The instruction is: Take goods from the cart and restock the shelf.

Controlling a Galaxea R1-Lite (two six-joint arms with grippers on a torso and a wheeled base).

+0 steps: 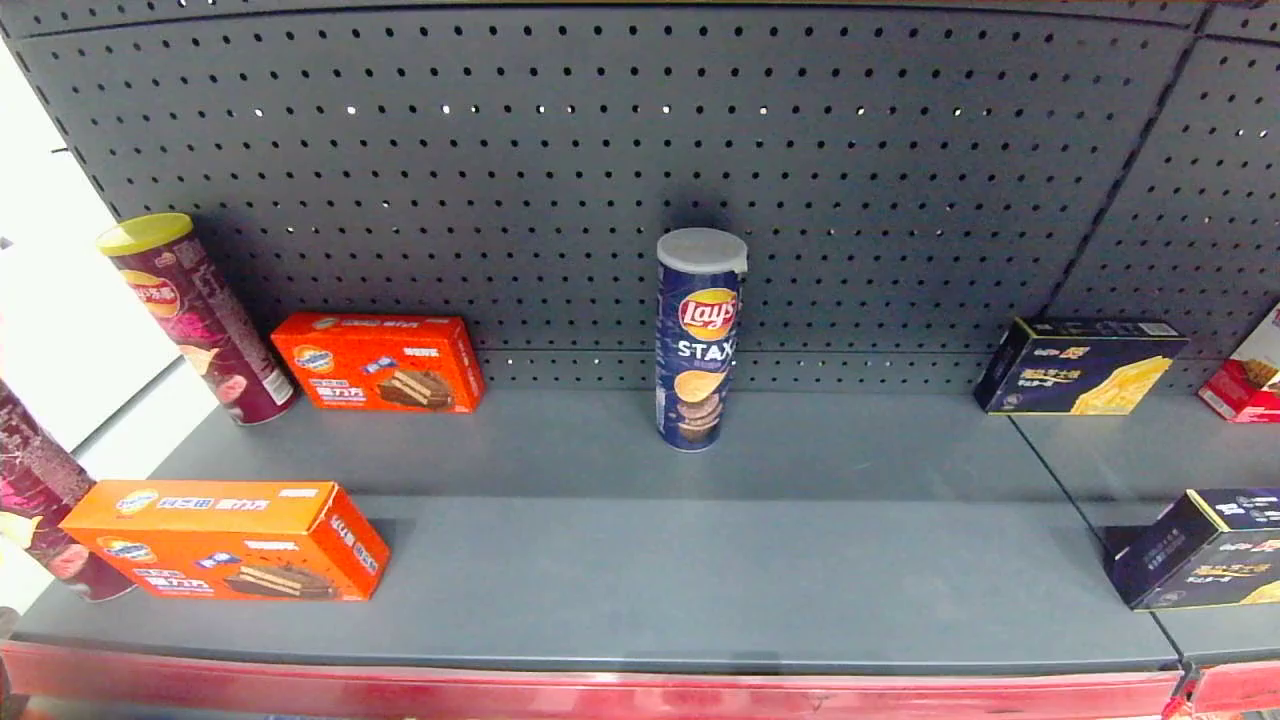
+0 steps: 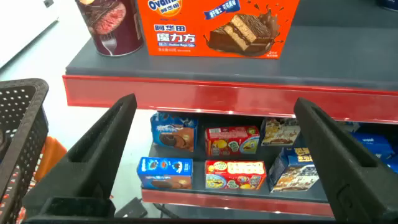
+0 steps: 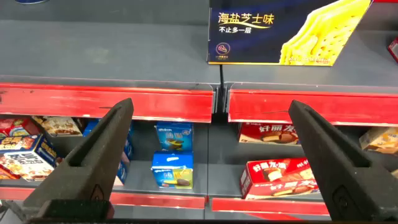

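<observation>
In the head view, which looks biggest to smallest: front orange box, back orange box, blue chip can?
1. front orange box, though it's nearest the camera.
2. back orange box and blue chip can look about alike, so no ranking.

A dark grey perforated back panel (image 1: 560,150) rises behind the grey shelf (image 1: 760,570), whose front edge carries a glossy red strip (image 1: 600,695). A seam (image 1: 1085,510) divides it from the neighbouring bay on the right. Past its left end lies a bright white surface (image 1: 60,330). Below hangs a lower shelf (image 3: 273,205), red-rimmed too.
</observation>
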